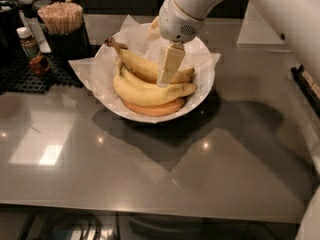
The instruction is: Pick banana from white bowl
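The gripper [167, 73] is hanging into the white bowl [161, 118], which is sitting near the far edge of the bench [150, 179], and is not yet touching the top banana [142, 66] (spread or closed, I cannot tell). I am judging this to be the approach step; the next move is calling for lowering the gripper around a banana, then a firm hold, then a straight lift.
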Available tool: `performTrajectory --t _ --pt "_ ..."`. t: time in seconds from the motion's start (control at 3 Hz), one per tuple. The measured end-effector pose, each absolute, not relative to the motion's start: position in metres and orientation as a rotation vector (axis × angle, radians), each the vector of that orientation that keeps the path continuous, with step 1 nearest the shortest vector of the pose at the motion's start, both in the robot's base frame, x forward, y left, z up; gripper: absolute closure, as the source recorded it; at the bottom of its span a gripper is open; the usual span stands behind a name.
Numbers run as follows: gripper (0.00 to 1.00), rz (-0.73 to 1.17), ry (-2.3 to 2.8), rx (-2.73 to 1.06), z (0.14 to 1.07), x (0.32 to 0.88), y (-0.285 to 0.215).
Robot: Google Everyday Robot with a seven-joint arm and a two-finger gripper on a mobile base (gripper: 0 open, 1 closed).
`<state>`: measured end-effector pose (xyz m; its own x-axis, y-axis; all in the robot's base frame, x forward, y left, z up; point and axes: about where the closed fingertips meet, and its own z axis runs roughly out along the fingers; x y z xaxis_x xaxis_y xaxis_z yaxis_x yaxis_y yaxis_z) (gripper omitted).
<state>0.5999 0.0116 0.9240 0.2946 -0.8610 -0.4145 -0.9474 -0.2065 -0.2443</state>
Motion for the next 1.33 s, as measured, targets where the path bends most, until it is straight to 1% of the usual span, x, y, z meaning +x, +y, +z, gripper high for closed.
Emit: performTrajectory --t 0.33,0.67,1.0,1.33 --pt "0.07 0.289 1.611 -2.150 0.9181 0.6083 0.0224" --pt "0.05 0.290 1.609 -2.151 0.9181 0.6085 0.0233" --pt "0.10 0.287 1.612 -2.148 0.9169 0.6095 0.0234" --pt "0.10 0.270 1.625 -2.125 0.9129 0.6128 0.0184"
